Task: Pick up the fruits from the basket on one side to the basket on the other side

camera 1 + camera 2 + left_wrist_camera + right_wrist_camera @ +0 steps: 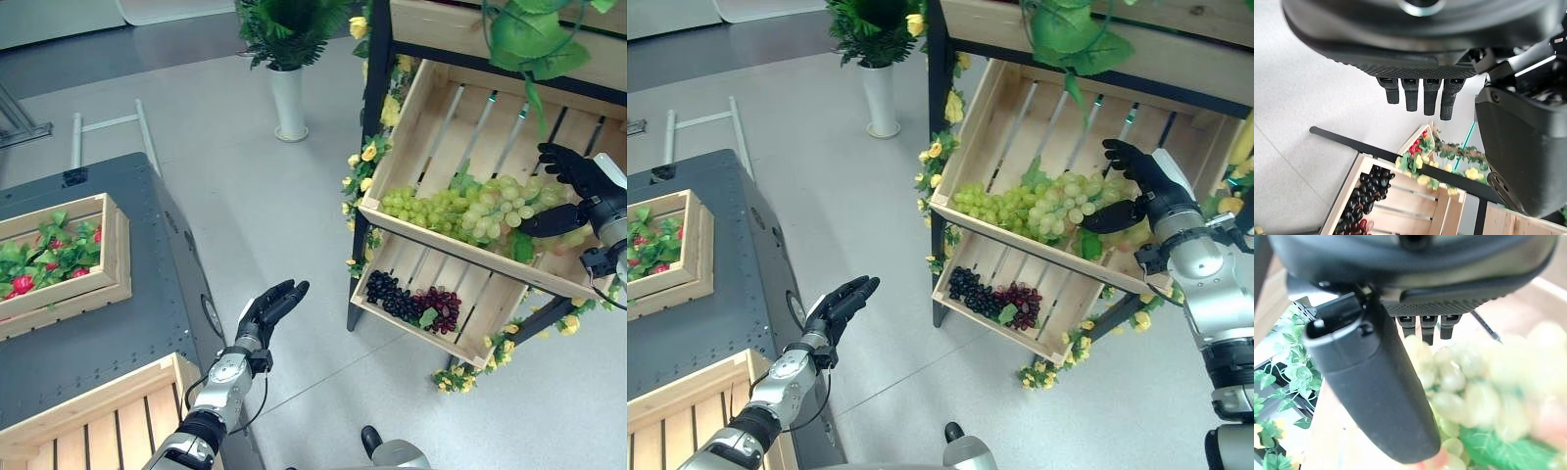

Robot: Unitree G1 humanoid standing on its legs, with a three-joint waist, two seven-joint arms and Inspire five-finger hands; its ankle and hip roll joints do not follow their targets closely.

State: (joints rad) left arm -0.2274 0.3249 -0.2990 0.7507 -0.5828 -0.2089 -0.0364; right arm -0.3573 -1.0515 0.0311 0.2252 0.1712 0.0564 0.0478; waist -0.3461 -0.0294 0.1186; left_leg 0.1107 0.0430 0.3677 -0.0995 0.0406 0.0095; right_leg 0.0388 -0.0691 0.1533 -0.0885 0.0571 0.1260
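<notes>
- At the right end of the upper crate (411,117) on the tilted wooden shelf, the right hand (1132,186) is spread over the green grapes (470,208), fingers above the cluster and thumb (1112,217) below it, close against the fruit but holding nothing yet; from the wrist view it looks like the thumb may be brushing the bunch, though the grapes are too blurred there to be sure.
- Main risk: the crate slopes down toward its front lip, so a loose or partial pinch could pull only part of the cluster, and loose grapes could roll to the lip or over it onto the floor.
- A second risk is squeezing too hard, since soft round fruit can slip sideways out from between thumb and fingers.
- Leaves lie tangled in the bunch, and a green vine (529,49) hangs from the shelf above, near the hand's way out; either could snag on the lift.
- Below, the lower crate (387,311) holds dark grapes (411,302) near its front edge, directly under any spill.
- The left hand (269,308) hangs over the floor between shelf and grey cart (147,294), fingers straight, empty.
- On the cart, an empty slatted crate (108,416) sits at its near edge, likely the target, with a crate of red fruit (59,259) farther back.
- A white vase with a plant (287,59) stands well apart on the floor.
</notes>
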